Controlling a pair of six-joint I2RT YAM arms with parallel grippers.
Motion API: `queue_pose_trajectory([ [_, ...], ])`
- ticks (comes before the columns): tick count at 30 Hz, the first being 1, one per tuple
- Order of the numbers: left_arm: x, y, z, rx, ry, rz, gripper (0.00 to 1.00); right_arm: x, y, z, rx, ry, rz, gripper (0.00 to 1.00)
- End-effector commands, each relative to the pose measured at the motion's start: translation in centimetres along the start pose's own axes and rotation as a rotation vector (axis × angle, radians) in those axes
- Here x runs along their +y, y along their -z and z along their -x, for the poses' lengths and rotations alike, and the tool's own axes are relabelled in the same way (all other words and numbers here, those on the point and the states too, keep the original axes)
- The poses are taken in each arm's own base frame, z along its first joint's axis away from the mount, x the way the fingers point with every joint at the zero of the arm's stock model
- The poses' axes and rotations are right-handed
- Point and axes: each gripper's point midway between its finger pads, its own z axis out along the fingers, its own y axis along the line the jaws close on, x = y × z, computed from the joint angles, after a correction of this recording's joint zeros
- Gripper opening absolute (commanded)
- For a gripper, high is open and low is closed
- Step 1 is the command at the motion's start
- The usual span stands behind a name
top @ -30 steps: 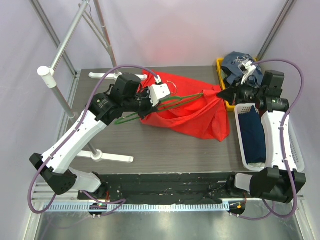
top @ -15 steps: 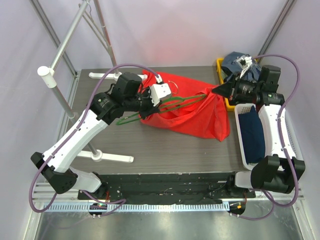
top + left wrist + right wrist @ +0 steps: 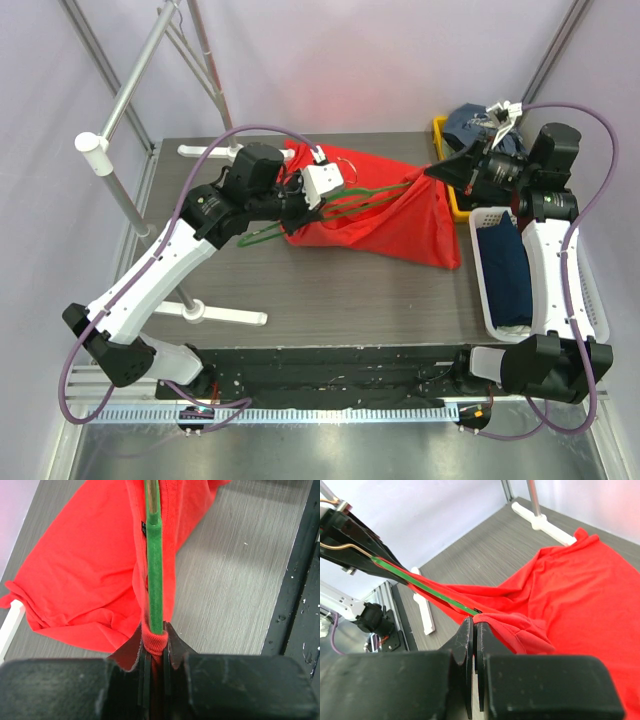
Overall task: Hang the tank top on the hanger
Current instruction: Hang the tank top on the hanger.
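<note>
Mid-task, approx. halfway by my read. L arm: left gripper [image 3: 297, 206] is clamped on the green hanger [image 3: 358, 198]; in the left wrist view the jaws are closed round the flocked green bar [image 3: 154, 555], w/ a rolled bit of red hem pinched in alongside it. R arm: right gripper [image 3: 433, 172] is closed tight on an edge of the red tank top [image 3: 395, 228]; the right wrist view shows the jaws nipping a folded hem [image 3: 492, 622] right at the far tip of the hanger [image 3: 425, 587]. The hanger is held off the table [image 3: 330, 285], spanning between the two grippers, and part of it looks threaded inside the garment. The fabric is pulled taut along the bar, but the bulk hangs down and rests bunched on the table below. Can't tell whether the pinched edge is a strap or the neck opening. Done: hanger picked up, garment picked up, one end fed in. Left, in my judgement: pull the strap over the hanger's end, seat the other shoulder, let go w/ the top hanging square. The white basket [image 3: 483, 275] w/ navy clothes [image 3: 505, 265] plays no part.
</note>
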Motion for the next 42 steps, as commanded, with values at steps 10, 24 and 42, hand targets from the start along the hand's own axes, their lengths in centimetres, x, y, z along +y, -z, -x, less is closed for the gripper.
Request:
queue_pose_trajectory([
  [10, 1.3, 0.3, 1.9, -0.055, -0.013, 0.048, 0.00, 6.4, 0.5, 1.5, -0.012, 0.112, 0.222, 0.01],
  [24, 1.3, 1.2, 2.7, -0.076, -0.020, 0.056, 0.00, -4.0, 2.0, -6.1, 0.174, 0.156, -0.214, 0.06],
  [42, 0.7, 0.9, 2.6, -0.078, -0.010, 0.025, 0.00, -3.6, 3.7, -4.1, 0.197, 0.369, -0.384, 0.65],
])
